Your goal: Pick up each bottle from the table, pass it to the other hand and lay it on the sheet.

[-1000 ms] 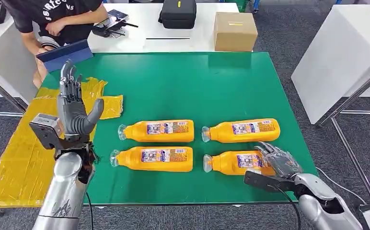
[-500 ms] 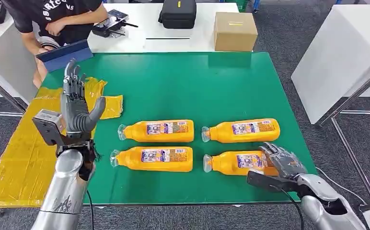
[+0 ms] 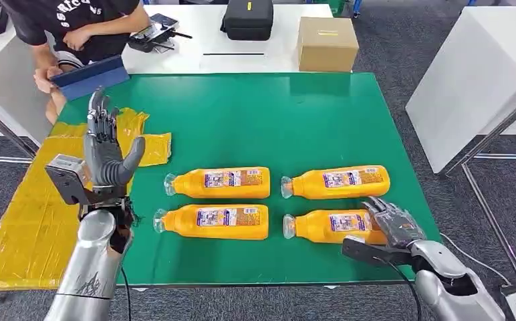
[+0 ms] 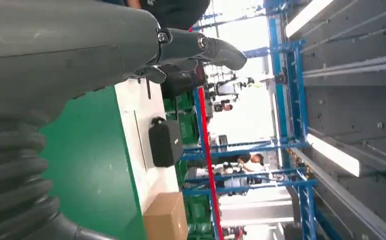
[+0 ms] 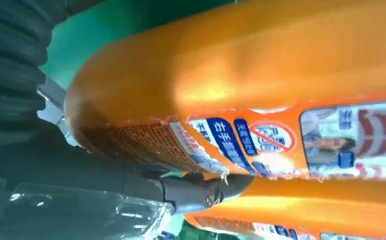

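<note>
Reaching right hand (image 3: pixel 390 224) touches the near-right bottle (image 3: pixel 325 227).

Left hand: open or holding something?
Open. The left hand is raised above the yellow sheet, fingers spread upward, nothing in it.

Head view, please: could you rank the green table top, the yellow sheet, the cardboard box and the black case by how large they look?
1. green table top
2. yellow sheet
3. cardboard box
4. black case, close to the box in apparent size and cut off by the frame, so the last two are unsure.
</note>
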